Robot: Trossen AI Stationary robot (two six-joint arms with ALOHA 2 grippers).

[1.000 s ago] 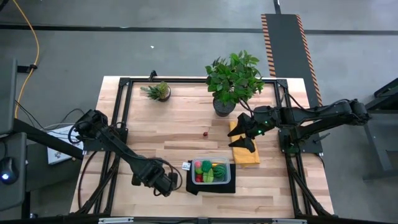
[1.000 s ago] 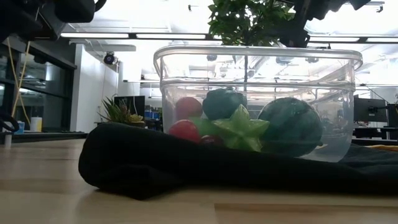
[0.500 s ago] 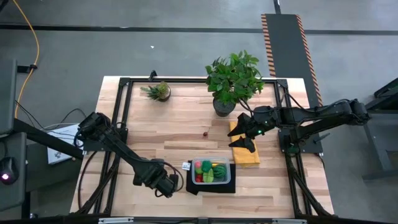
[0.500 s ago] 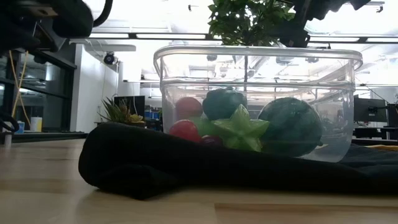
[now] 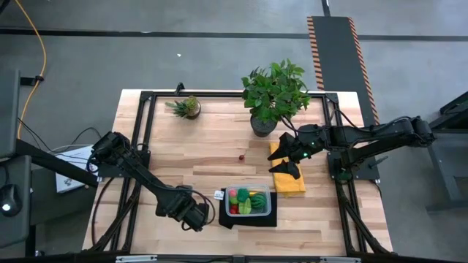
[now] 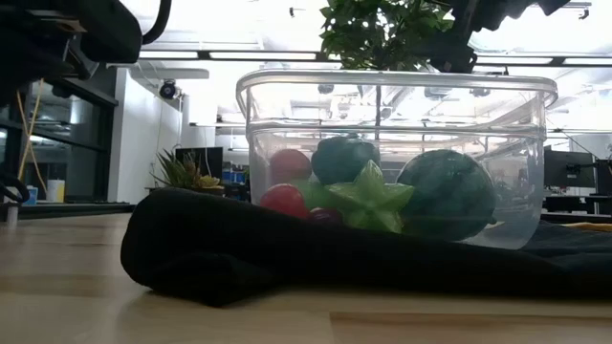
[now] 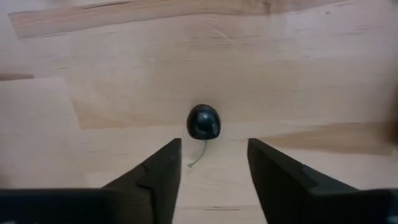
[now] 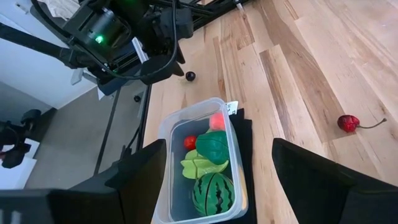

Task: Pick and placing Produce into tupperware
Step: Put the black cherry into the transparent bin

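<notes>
Dark little berry (image 7: 204, 121) sits on bare wood, left gripper (image 7: 213, 163) poised just over it, fingers parted either side, gripping nothing. Close by, the clear tupperware (image 5: 248, 201) rests on its black mat (image 5: 228, 218), already holding a watermelon (image 8: 213, 193) and green starfruit (image 6: 371, 198). Right gripper (image 5: 291, 155) hangs wide open and empty over the yellow cloth (image 5: 291, 182). One red cherry (image 8: 349, 122) lies mid-table.

A grey concrete floor (image 5: 219, 58) surrounds the wooden table (image 5: 205, 157) (an orange-striped strip (image 5: 356, 58) runs alongside), with bright ceiling lights (image 6: 220, 54) overhead.
</notes>
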